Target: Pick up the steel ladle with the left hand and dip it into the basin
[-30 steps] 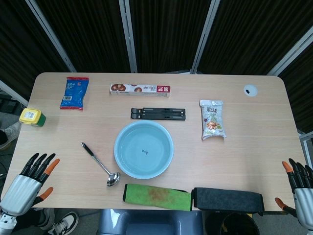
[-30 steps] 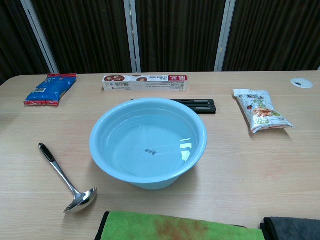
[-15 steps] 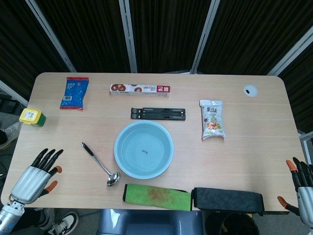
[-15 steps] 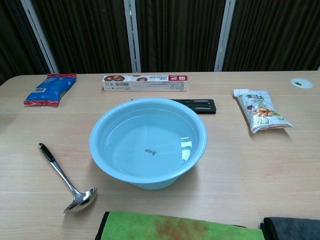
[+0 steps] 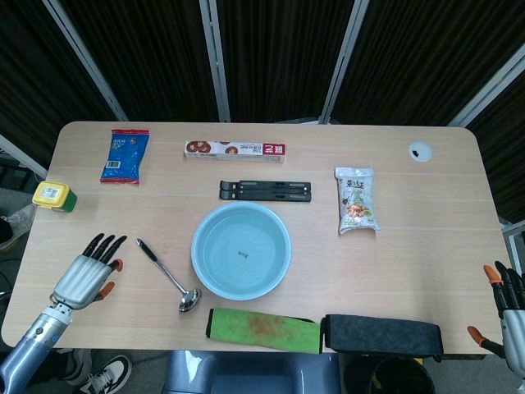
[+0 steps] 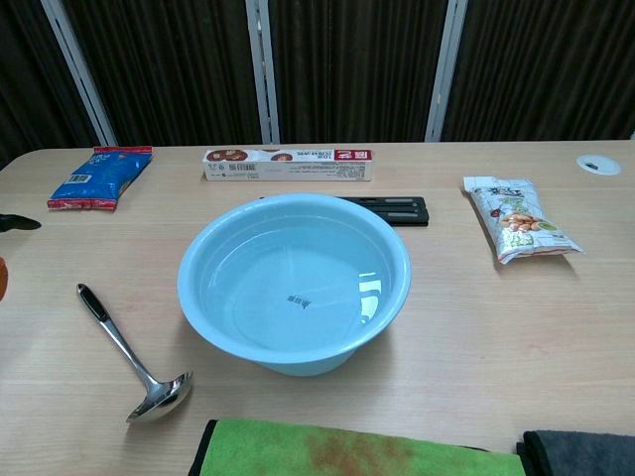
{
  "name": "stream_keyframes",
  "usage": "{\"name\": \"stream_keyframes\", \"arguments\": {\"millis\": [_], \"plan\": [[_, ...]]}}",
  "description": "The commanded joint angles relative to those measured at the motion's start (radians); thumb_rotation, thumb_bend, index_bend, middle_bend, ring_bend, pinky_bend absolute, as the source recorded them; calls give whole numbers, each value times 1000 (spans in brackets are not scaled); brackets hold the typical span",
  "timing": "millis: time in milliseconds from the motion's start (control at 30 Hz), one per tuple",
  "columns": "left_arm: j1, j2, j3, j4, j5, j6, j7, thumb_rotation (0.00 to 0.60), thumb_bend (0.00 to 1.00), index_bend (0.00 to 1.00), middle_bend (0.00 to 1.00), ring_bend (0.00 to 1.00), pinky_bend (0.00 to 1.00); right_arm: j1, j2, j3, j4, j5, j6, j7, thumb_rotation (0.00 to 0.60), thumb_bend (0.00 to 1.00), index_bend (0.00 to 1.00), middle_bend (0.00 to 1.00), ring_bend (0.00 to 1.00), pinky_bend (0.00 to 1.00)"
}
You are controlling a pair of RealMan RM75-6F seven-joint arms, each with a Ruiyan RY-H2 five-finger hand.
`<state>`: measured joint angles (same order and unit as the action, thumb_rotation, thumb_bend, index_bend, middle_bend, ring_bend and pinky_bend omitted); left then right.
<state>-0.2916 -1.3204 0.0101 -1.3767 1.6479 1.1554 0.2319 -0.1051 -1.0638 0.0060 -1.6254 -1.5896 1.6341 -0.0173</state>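
The steel ladle [image 5: 166,276] lies flat on the table, black handle tip up-left, bowl toward the front; the chest view shows the ladle [image 6: 127,355] left of the basin. The light blue basin [image 5: 241,250] holds water at the table's middle, and its rim [image 6: 294,281] fills the chest view's centre. My left hand [image 5: 88,272] hovers over the table left of the ladle handle, fingers spread, holding nothing. My right hand [image 5: 510,307] sits off the table's front right corner, fingers apart and empty.
A green towel [image 5: 262,329] and a dark cloth [image 5: 382,336] lie along the front edge. Behind the basin are a black folded stand [image 5: 265,190], a long wrap box [image 5: 235,150], a snack bag [image 5: 356,200], a blue packet [image 5: 125,155] and a yellow container [image 5: 53,196].
My left hand has moved down and right over the table toward the ladle's handle; its fingertips now show at the chest view's left edge. My right hand has stayed nearly still at the frame's corner.
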Motion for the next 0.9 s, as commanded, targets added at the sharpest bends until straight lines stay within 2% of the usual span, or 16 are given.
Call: {"name": "stream_keyframes", "arguments": {"millis": [33, 233, 400, 900], "plan": [[-20, -28, -8, 25, -13, -21, 12, 600, 340, 428, 0, 0, 0, -2, 4, 0, 1, 2, 2, 7, 600, 0, 0, 0, 0, 0], [-67, -95, -26, 67, -58, -93, 23, 600, 326, 421, 0, 0, 0, -14, 0, -6, 14, -27, 38, 20, 600, 0, 0, 0, 0, 0], [-82, -132, -29, 93, -65, -99, 46, 600, 328, 424, 0, 0, 0, -9, 0, -1, 13, -6, 20, 17, 600, 0, 0, 0, 0, 0], [-143, -249, -26, 224, -77, -142, 7, 600, 326, 453, 0, 0, 0, -20, 1, 0, 13, -12, 44, 23, 600, 0, 0, 0, 0, 0]]}}
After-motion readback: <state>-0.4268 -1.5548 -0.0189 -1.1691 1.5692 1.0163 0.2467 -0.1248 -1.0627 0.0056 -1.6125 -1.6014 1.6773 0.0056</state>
